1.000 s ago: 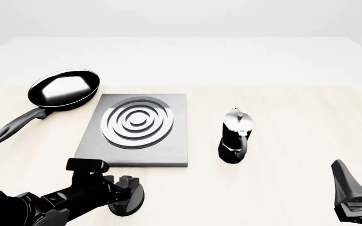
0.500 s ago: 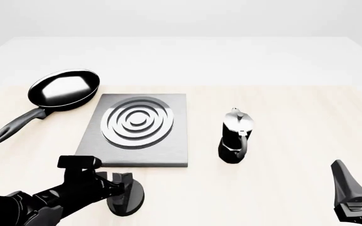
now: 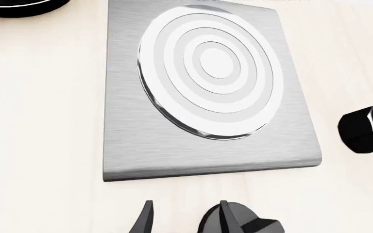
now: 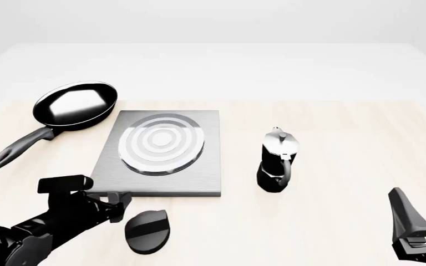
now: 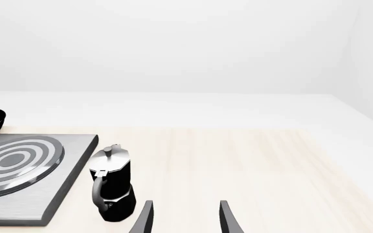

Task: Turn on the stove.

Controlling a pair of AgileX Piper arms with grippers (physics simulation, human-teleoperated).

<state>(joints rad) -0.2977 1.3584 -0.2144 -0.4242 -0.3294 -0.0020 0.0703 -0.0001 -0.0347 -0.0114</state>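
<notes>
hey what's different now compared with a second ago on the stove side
The left gripper has drawn back left off the black knob, which now lies bare and apart from it. The stove rings look paler and flatter than before. The frying pan, moka pot and right gripper are unmoved.

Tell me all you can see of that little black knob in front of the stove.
The knob is a small black oval disc, matte like plastic, with a raised ridge across its top. It lies flat on the pale wooden table, apart from the stove, just off its near edge. The left gripper is beside it, open, not touching it in the front view. In the left wrist view one finger overlaps it, so contact there is unclear.
</notes>
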